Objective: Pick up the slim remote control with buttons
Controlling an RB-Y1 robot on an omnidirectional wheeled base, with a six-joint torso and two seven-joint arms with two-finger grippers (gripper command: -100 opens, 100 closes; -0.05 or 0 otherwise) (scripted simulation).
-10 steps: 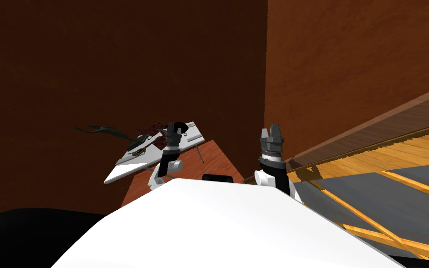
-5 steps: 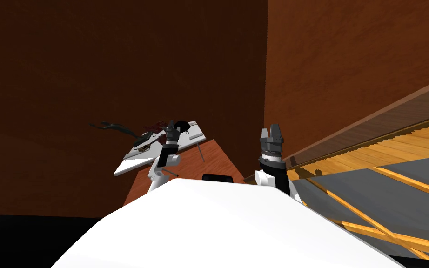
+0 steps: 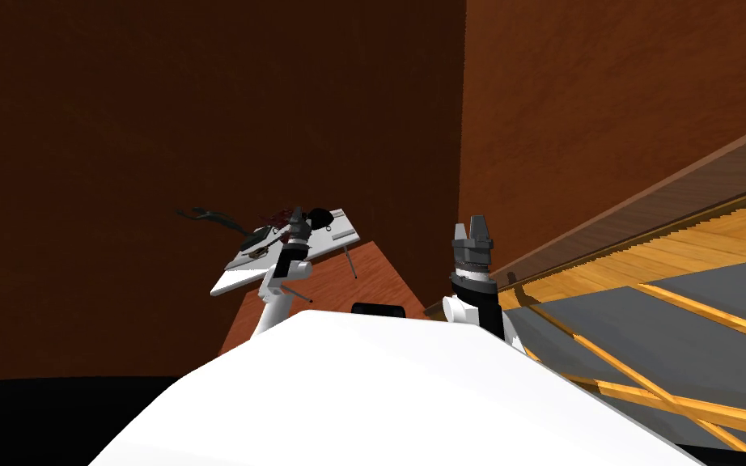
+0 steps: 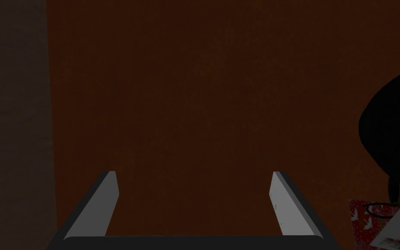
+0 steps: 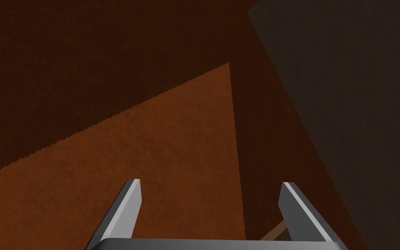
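A small white table [image 3: 234, 279] on thin legs stands against the dark brown wall, ahead to my left. On it lie a dark slim object [image 3: 252, 241], a red patterned item [image 3: 276, 218] and a black round thing [image 3: 320, 217]. Small dark marks [image 3: 329, 229] dot the pale top near the far right end; I cannot tell the remote apart. My left gripper [image 3: 296, 217] hovers over the table's far part, open and holding nothing [image 4: 195, 173], with the black round thing [image 4: 394, 134] and red item [image 4: 362, 219] off to one side. My right gripper [image 3: 472, 226] is raised, open [image 5: 211, 184].
Brown walls meet in a corner behind the table. A reddish wooden floor [image 3: 339, 283] lies under the table. To the right run orange wooden floor strips [image 3: 687, 251] and a grey rug [image 3: 671, 340]. A black curved object [image 3: 209, 215] sticks out left of the table.
The whole head view has shifted, so I have moved; the table now sits a little more to the right and higher. My left arm has stretched further out over it. Both grippers stay open.
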